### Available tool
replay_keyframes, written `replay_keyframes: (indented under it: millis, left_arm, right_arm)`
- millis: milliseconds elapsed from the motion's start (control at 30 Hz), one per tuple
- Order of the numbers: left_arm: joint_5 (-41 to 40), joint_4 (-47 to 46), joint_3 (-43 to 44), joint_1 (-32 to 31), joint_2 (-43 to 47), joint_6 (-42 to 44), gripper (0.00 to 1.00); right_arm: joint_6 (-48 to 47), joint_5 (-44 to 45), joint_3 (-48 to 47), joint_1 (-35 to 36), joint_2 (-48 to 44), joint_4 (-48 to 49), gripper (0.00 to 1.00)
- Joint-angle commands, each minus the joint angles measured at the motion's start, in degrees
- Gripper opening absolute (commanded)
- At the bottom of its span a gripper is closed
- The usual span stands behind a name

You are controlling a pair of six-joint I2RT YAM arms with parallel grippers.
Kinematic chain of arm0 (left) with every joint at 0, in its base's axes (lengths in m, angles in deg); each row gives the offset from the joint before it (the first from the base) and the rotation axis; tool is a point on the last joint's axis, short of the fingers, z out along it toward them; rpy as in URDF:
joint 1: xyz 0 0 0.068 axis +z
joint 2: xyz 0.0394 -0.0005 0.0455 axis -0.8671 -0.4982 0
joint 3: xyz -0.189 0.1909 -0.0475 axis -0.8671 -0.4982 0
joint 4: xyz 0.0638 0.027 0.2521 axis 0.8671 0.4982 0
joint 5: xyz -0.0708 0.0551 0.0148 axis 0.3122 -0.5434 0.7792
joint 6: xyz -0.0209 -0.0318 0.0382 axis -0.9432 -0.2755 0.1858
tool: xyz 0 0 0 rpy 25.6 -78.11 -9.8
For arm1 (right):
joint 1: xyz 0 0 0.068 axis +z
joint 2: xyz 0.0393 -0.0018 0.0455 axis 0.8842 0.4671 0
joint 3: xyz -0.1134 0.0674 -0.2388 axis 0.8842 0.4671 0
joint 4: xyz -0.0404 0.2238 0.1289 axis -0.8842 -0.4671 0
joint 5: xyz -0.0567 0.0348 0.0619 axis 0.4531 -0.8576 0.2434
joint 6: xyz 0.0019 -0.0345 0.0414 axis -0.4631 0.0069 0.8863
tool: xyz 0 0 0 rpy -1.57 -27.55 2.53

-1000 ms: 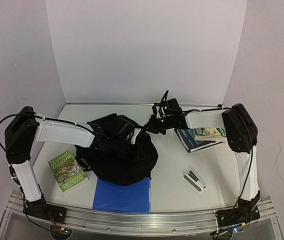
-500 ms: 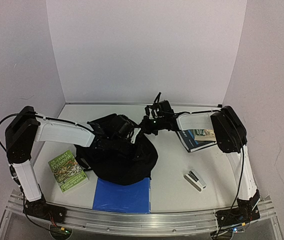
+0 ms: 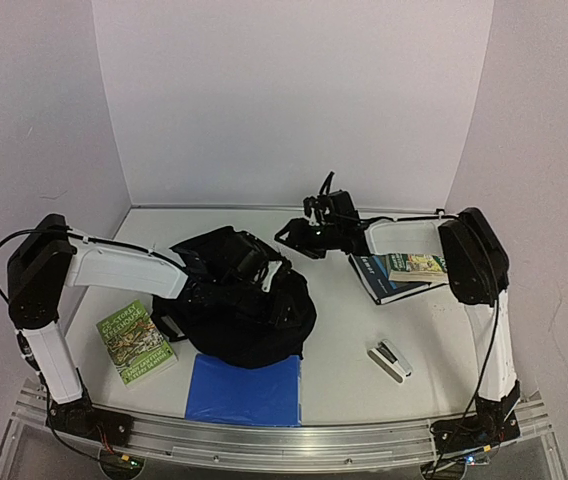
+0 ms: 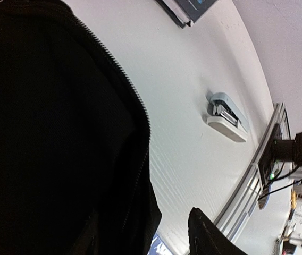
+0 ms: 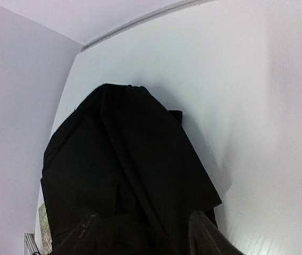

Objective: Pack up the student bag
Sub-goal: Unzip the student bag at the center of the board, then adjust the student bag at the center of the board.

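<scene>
The student bag, black and slumped, lies in the middle of the table. My left gripper is at the bag's top right, open. In the left wrist view its fabric and zip fill the left side, and only one fingertip shows against the table. My right gripper hovers just beyond the bag's upper right edge, open and holding nothing. In the right wrist view the bag sits below and ahead of that gripper.
A green book lies left of the bag and a blue folder in front of it. A stapler sits at the front right. Two stacked books rest under the right forearm. White walls enclose the back and sides.
Both grippers have opened and let go of the bag's top. The right gripper has lifted a little, off the bag. The bag's top has sagged a little.
</scene>
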Motion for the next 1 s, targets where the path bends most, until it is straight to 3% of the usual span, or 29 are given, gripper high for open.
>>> replay_keyframes:
  millis: [0,167,467,733,967]
  left_arm:
    - [0.0,-2.4,-1.3,1.3,5.6,-0.3,0.66]
    - [0.0,-2.3,-4.1,4.0,9.7,-0.4,0.76]
    - [-1.2,1.4,-7.7,10.4,14.8,1.9,0.84]
    - [-0.5,0.5,-9.0,11.2,14.6,0.9,0.85]
    - [-0.7,-0.4,-11.2,11.2,15.8,0.1,0.86]
  right_arm:
    - [-1.7,4.2,7.5,-0.2,-14.0,1.0,0.67]
    - [2.3,6.8,18.7,-0.2,-23.5,-1.2,0.79]
    - [13.1,2.9,35.2,4.1,-32.0,-1.2,0.84]
    - [19.9,5.3,36.9,13.0,-31.4,-1.3,0.84]
    - [21.5,7.7,38.1,14.2,-29.7,-1.3,0.8]
